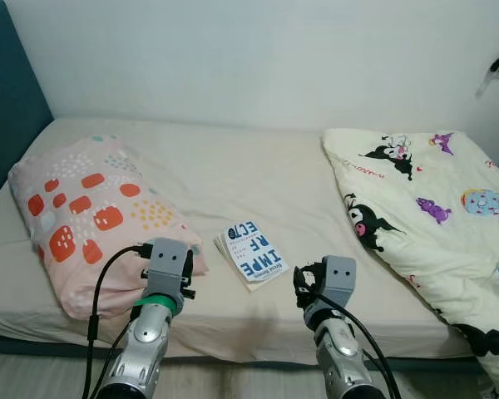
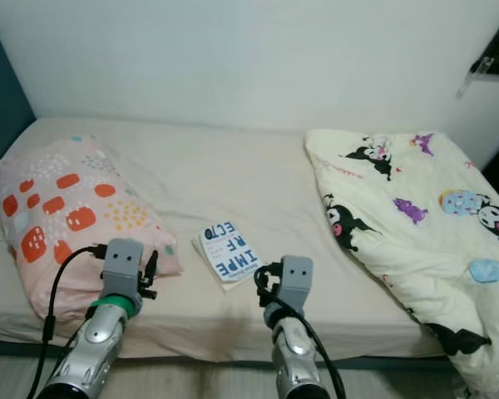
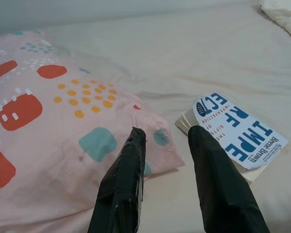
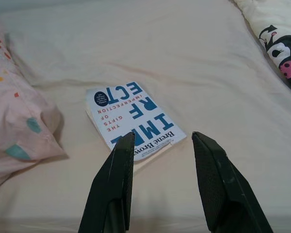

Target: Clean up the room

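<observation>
The scene contains one bed (image 1: pixel 233 166) with a cream sheet, one pillow (image 1: pixel 87 212), one book (image 1: pixel 251 253) and one quilt (image 1: pixel 432 216).

Book: single paperback with a white cover and blue lettering. It lies flat on the sheet near the front edge of the bed, at roughly the 6 o'clock position of the mattress. It sits just beside the pillow's near corner, and whether the two touch cannot be determined.

Pillow: pink, with orange, yellow and teal patches. It lies at the 9 o'clock side of the bed, with a dark headboard (image 1: pixel 8 100) beyond it.

Quilt: pale yellow, printed with cartoon characters. It is bunched at the 3 o'clock side and drapes over the front right corner of the bed.

Left gripper (image 3: pixel 165 133): two black fingers spread apart, holding nothing. It is positioned above the sheet at the pillow's near corner, with the book at about 2 o'clock from its tips.

Right gripper (image 4: pixel 160 138): two black fingers spread apart, holding nothing. It is positioned just short of the book's near edge, with the book at 11 o'clock from its tips.

Both arms extend from below the front edge of the bed.
</observation>
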Motion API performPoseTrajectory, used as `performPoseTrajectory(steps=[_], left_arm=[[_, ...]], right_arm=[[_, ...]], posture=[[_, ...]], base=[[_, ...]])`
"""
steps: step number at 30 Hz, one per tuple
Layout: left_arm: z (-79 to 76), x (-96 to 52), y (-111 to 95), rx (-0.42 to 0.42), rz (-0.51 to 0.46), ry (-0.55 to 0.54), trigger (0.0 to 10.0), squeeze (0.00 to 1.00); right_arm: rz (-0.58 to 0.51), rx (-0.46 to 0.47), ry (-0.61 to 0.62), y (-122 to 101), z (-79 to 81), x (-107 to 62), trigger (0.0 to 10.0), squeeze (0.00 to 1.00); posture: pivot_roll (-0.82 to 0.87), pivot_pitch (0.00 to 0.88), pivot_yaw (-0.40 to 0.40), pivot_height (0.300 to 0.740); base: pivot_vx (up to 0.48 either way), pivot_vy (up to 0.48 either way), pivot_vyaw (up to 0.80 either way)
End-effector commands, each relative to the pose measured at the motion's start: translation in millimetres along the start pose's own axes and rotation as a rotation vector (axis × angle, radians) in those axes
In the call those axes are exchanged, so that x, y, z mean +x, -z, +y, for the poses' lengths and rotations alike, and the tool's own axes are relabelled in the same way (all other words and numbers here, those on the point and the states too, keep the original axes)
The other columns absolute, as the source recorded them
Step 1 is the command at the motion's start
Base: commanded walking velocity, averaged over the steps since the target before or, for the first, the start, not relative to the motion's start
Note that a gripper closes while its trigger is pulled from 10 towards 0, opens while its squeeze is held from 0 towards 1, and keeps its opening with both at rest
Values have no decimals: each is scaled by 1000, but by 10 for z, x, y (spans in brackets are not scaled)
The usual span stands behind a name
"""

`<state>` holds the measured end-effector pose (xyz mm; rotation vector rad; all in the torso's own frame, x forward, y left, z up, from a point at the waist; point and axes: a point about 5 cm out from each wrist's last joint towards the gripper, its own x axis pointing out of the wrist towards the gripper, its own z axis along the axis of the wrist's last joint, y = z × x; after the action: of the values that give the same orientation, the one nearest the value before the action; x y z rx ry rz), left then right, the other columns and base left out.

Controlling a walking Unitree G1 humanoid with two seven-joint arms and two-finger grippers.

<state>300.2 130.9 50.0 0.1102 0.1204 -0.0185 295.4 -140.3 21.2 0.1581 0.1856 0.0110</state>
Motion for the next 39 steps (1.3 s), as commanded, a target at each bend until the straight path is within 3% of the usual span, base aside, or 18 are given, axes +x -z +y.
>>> performPoseTrajectory(steps=[1, 39], left_arm=[[-20, -21, 65, 7, 30, 8, 10000, 0], [-27, -28, 73, -4, 35, 9, 10000, 0]], right_arm=[[18, 6, 14, 52, -22, -31, 10000, 0], [21, 3, 23, 54, -43, -36, 10000, 0]], posture=[[-10, 0, 18, 740], [-15, 0, 19, 740]], base=[[0, -274, 0], [0, -381, 0]])
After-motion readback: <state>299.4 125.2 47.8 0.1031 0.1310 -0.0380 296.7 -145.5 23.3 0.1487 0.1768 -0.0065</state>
